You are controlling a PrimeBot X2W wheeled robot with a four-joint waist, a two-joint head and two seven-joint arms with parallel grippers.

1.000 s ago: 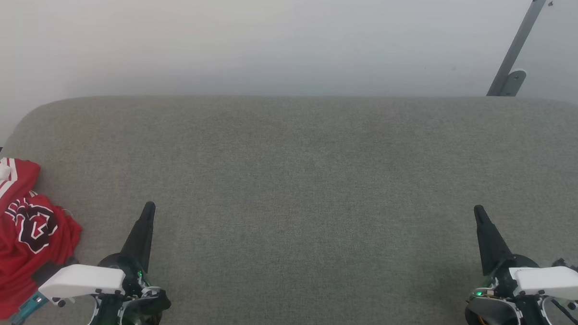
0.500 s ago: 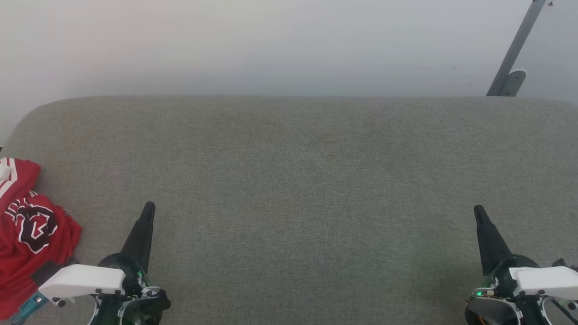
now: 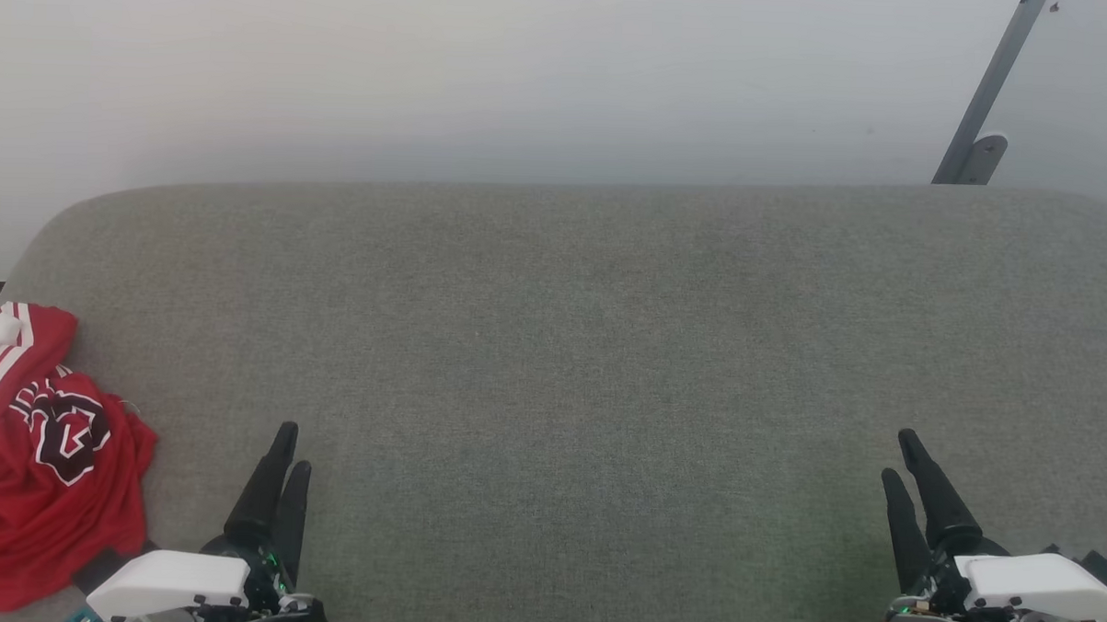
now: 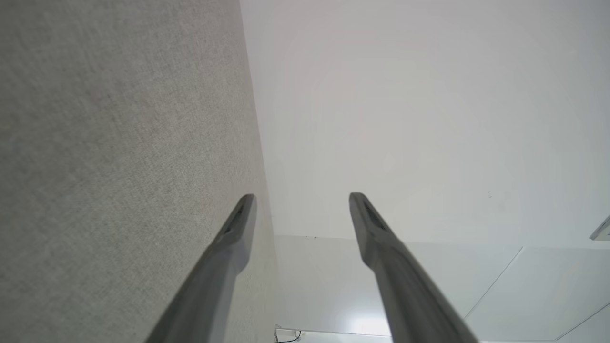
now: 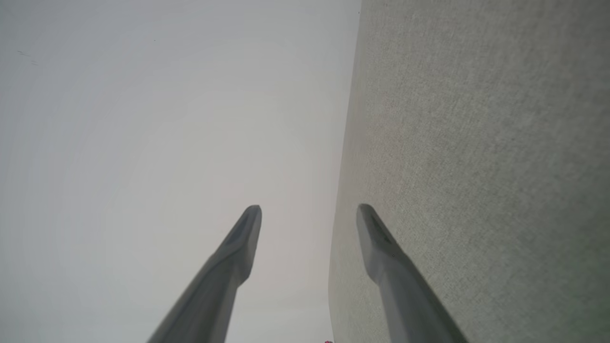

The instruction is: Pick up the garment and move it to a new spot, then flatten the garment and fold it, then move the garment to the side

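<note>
"Head view first: what is taking up most of it?"
"A grey fabric surface (image 3: pixel 589 349) is stretching across the whole width. A pale wall (image 3: pixel 433 67) is rising behind it, and a slanted metal bar (image 3: pixel 989 96) is leaning in at the upper right."
"And the garment?"
"The garment (image 3: pixel 41 477) is lying crumpled at the far left end of that surface. A white sleeve with red stripes is showing at its top, part of the black, white-edged print is facing up, and its left side is running off the frame."
"How is it lying relative to the left gripper?"
"The left gripper (image 3: pixel 294 446) is pointing up the frame at the lower left. The garment is lying to its left, near the fingers but not touching them, and the white wrist cover (image 3: pixel 171 576) is sitting just beside the cloth's lower corner. The right gripper (image 3: pixel 897 454) is sitting at the lower right, well apart from the garment."
"Are the jaws gripping anything?"
"No. In the left wrist view the fingers (image 4: pixel 233 247) are standing spread, with fabric and wall showing through the gap. In the right wrist view the fingers (image 5: pixel 233 257) are spreading likewise, holding nothing."
</note>
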